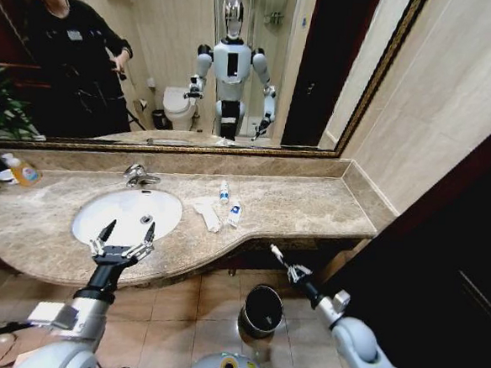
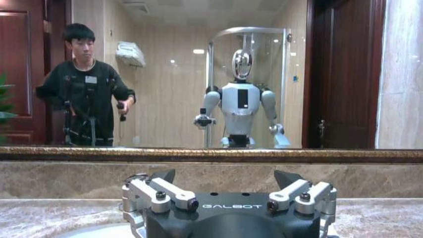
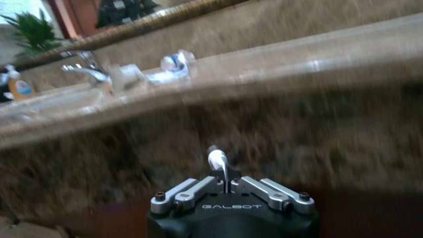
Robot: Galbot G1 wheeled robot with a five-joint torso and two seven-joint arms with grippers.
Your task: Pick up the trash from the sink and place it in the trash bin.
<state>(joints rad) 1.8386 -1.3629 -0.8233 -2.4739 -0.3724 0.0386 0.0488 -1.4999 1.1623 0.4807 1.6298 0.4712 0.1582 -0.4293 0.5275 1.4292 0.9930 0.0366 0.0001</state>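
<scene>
The left gripper point(image 1: 121, 244), jaws spread, is held over the near rim of the white oval porcelain sink point(image 1: 100, 216), while the right gripper point(image 1: 275, 252), jaws pressed onto a thin white stick point(image 3: 217, 161), is kept beside the small round black trash bin point(image 1: 262, 310), presumably for dropping; the remaining crumpled white paper point(image 1: 207, 211) and two tiny clear blue-labelled bottles point(image 1: 230, 203) are left on the beige marble table point(image 1: 311, 210) beyond both jaws.

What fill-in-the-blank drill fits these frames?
1. The left gripper hangs at the sink's front edge with its fingers ____.
2. The trash bin stands on the ____ below the counter.
3. The two tiny bottles lie on the counter to the robot's ____ of the sink.
4. The right gripper is shut on a white ____.
Missing: open; floor; right; stick.
</scene>
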